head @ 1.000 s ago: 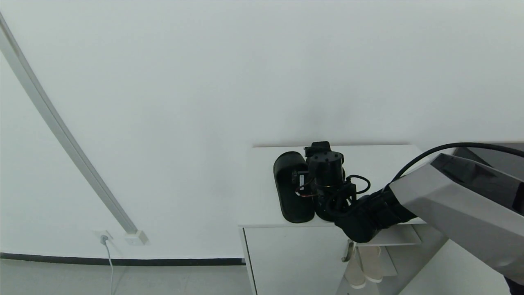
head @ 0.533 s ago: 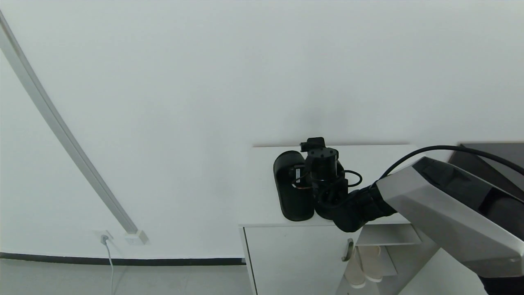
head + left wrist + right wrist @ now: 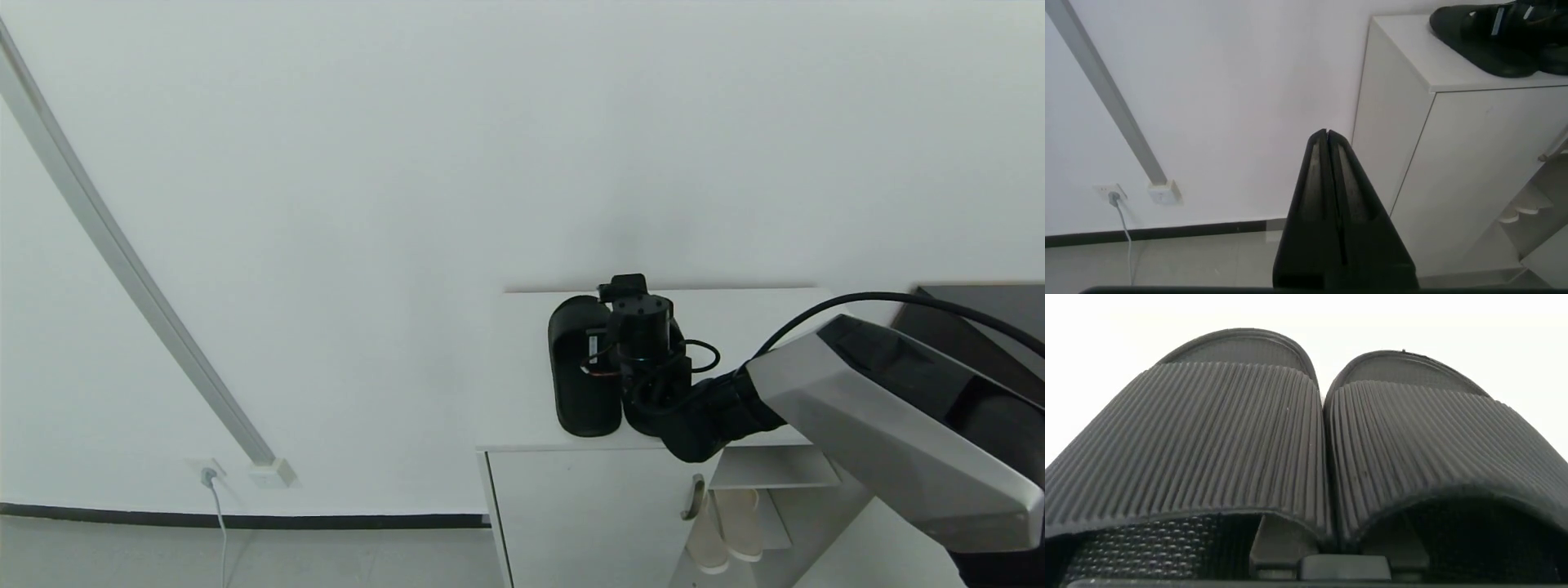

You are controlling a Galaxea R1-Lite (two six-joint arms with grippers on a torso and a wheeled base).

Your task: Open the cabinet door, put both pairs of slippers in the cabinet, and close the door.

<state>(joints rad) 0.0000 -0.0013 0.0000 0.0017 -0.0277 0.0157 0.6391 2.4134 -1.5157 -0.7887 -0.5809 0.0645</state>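
Head view, cabinet (image 3: 571, 514): white; left door shut, with a handle (image 3: 694, 498) at its edge; right side open.
Head view, white slippers (image 3: 725, 531): on a shelf inside the open side.
Head view, black slippers (image 3: 578, 367): side by side on the cabinet top, near its front edge; the right arm (image 3: 865, 408) extends over them and its wrist covers the right one.
Left wrist view, left gripper (image 3: 1328, 188): fingers pressed flat together, holding nothing, in the air beside the cabinet.
Left wrist view, wall socket (image 3: 1110, 193): low on the wall, well apart from the cabinet.
Right wrist view, right gripper (image 3: 1331, 543): narrow; one finger (image 3: 1280, 543) under each ribbed strap, with the touching inner strap edges of the black slippers clamped between them.
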